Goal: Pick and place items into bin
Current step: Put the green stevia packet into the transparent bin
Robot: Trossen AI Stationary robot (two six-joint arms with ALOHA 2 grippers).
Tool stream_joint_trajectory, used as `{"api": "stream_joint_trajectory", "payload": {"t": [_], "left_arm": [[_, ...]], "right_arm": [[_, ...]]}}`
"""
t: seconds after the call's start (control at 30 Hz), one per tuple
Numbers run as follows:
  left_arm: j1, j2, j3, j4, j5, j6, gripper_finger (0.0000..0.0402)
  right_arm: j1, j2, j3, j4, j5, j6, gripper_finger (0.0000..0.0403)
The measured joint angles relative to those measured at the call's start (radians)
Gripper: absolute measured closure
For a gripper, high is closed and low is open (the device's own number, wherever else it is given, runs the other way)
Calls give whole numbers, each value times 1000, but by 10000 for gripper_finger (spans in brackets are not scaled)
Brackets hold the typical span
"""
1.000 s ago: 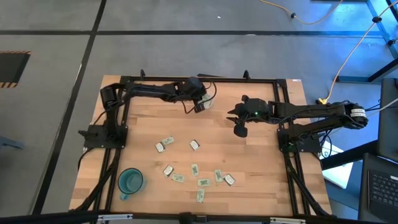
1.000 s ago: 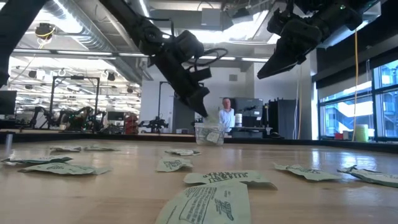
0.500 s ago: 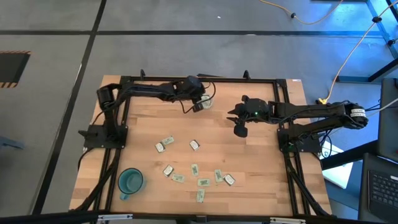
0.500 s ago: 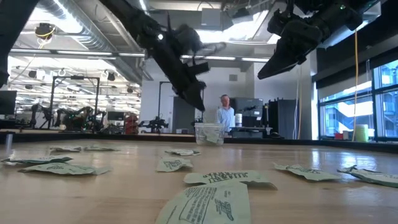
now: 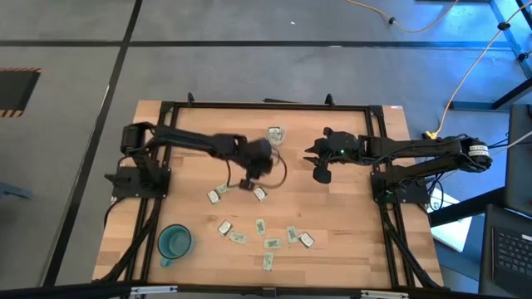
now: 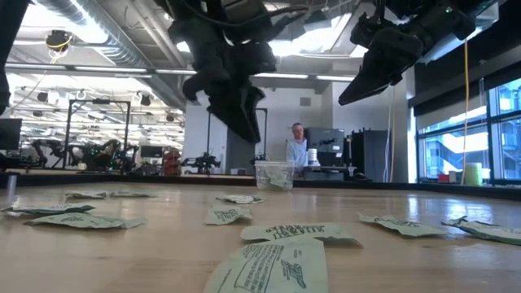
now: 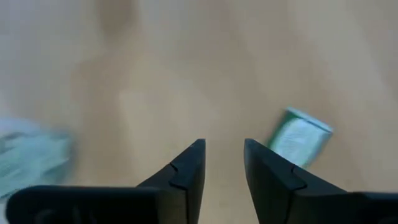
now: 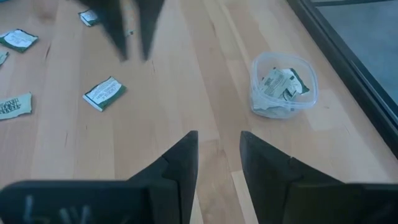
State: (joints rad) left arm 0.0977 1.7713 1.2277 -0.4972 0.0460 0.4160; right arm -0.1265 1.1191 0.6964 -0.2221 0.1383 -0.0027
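- Your left gripper (image 5: 248,184) hangs above the middle of the table with its fingers (image 7: 186,171) parted and nothing between them — a pale green packet (image 7: 299,136) lies on the wood just beyond the tips.
- Your right gripper (image 5: 321,174) waits raised over the right half of the table, its fingers likewise apart and empty.
- Look to the far edge for the clear bin (image 5: 274,134): it stands between the two arms and already holds a few packets (image 8: 281,83).
- Your remaining packets (image 5: 271,243) lie scattered across the near half — the teal cup (image 5: 174,242) sits at the near-left corner.
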Motion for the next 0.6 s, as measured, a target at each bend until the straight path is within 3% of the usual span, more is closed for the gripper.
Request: {"api": "stream_joint_trajectory", "payload": {"t": [0.2,0.6], "left_arm": [[-79,75,-1,-2,-2,26,289],[-123,190,2,16,-12,15,335]], "right_arm": [[0,0,0,-1,0,10,280],[0,0,0,0,0,27,280]]}}
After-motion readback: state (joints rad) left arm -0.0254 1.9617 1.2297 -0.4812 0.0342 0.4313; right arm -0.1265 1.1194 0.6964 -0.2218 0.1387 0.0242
